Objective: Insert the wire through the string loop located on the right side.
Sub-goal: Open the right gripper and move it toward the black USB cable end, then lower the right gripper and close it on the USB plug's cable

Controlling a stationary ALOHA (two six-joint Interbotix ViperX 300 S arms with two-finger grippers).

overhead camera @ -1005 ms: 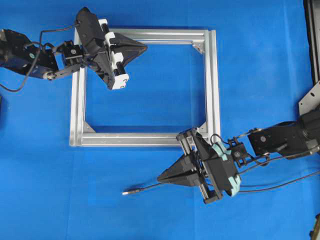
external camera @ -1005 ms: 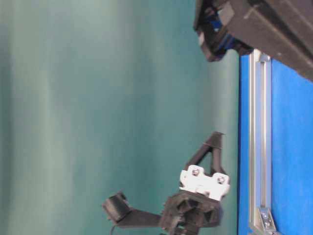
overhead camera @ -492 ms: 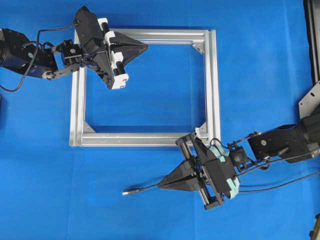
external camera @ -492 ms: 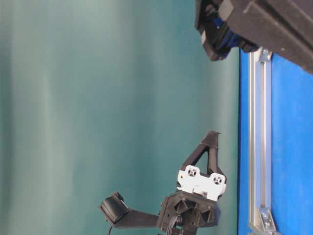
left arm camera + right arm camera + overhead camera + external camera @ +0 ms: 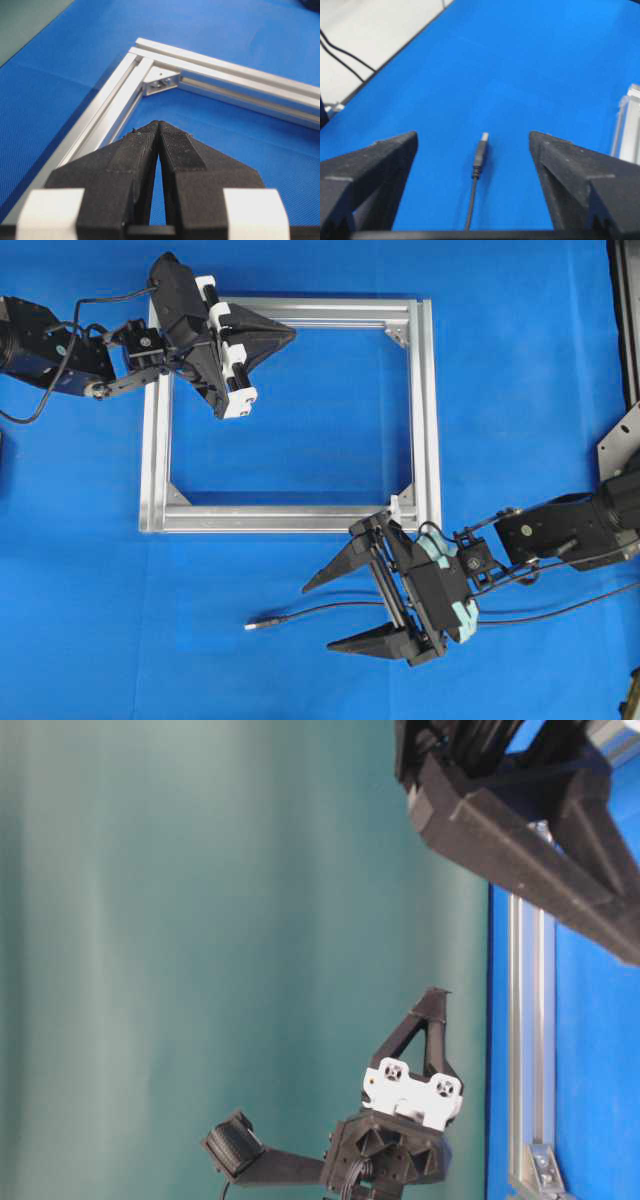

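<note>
The wire's plug (image 5: 256, 623) lies on the blue mat, and its thin black cable (image 5: 340, 607) runs right between the fingers of my right gripper (image 5: 318, 618). That gripper is open and wide, holding nothing. In the right wrist view the plug (image 5: 481, 149) lies loose between the spread fingers (image 5: 380, 165), pointing away from the camera. A tiny white string loop (image 5: 394, 506) sits at the lower right corner of the aluminium frame (image 5: 430, 410), just above the right gripper. My left gripper (image 5: 290, 335) is shut and empty over the frame's top rail (image 5: 158, 123).
The square frame lies flat on the blue mat, with silver corner brackets (image 5: 161, 82) inside it. Robot cables (image 5: 560, 612) trail to the right of the right arm. A metal stand (image 5: 622, 435) is at the right edge. In the table-level view the left gripper (image 5: 437, 995) hangs above the frame.
My right gripper has gone from shut to wide open, and the wire now lies free between its fingers. The plug has stayed in place. The left arm has barely moved.
</note>
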